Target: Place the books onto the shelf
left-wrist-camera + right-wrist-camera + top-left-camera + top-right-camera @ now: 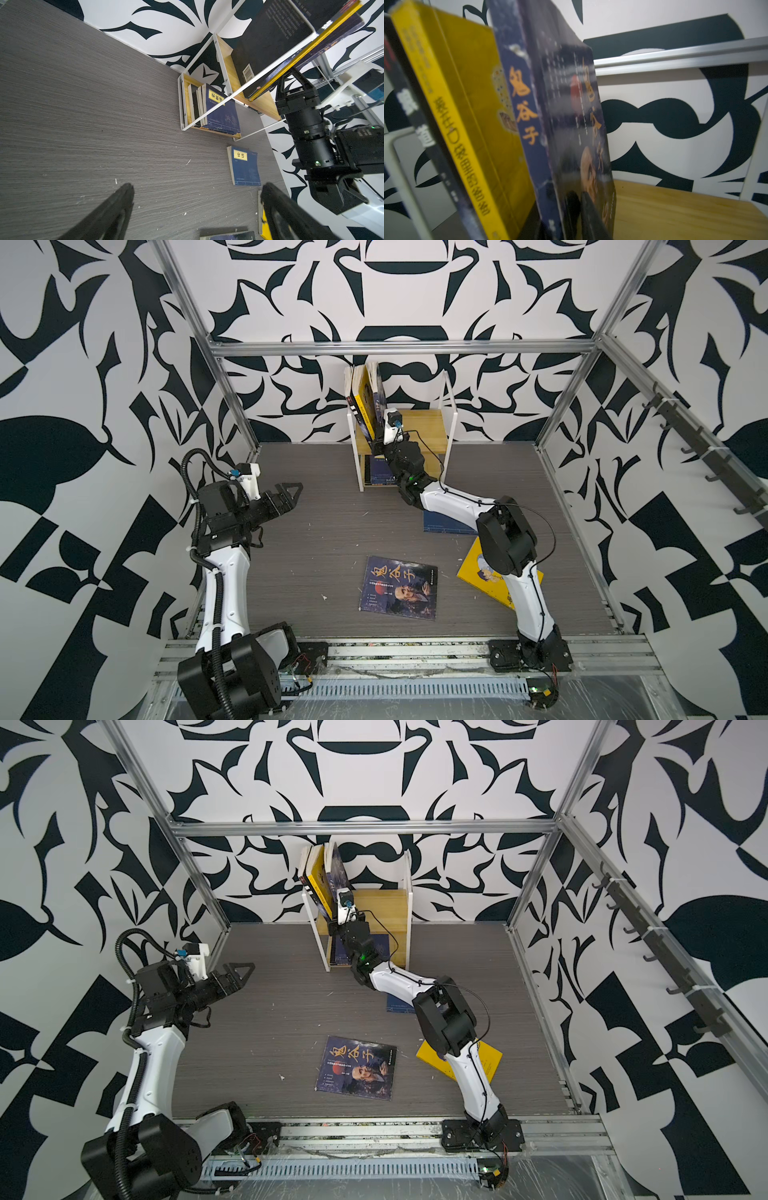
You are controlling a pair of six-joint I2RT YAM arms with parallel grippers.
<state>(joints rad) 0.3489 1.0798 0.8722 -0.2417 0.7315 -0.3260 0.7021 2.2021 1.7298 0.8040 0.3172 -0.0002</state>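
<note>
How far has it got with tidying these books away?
Done: three books lean on the top tier of the shelf, several navy ones stand in the bottom tier. In hand: the right end effector is at the foot of the dark blue book up top; its grip is unclear. Remaining: a portrait book, a navy book and a yellow book lie on the table. The left end effector hangs open, empty.

Books (pixel 368 400) lean left on the shelf (pixel 436 423); loose books (pixel 399 587) lie on the table (pixel 324 531) before it.
</note>
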